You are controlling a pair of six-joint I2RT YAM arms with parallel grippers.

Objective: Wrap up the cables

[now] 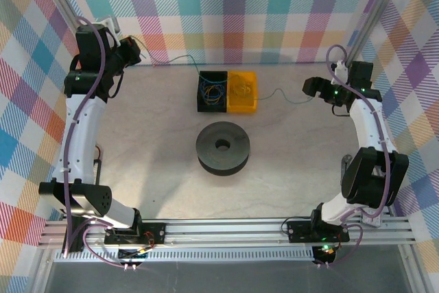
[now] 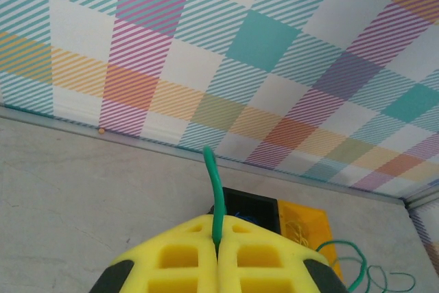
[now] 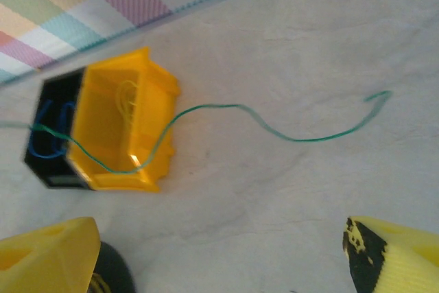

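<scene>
Far-left corner of the worktop (image 1: 151, 169) — the blocky yellow left gripper (image 2: 218, 241) pinches tight on the thread-thin green cable (image 3: 274, 128). It snakes over the black bin (image 1: 211, 92) and glossy yellow bin (image 1: 243, 92) near the far edge, tail limp on the pale surface — right gripper (image 3: 216, 248) spread wide, empty.

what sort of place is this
Probably a robot lab test cell: plaid backdrop walls enclose the table, an aluminium rail carries the left arm and right arm, and a black spool and a yellow bin sit staged.
</scene>
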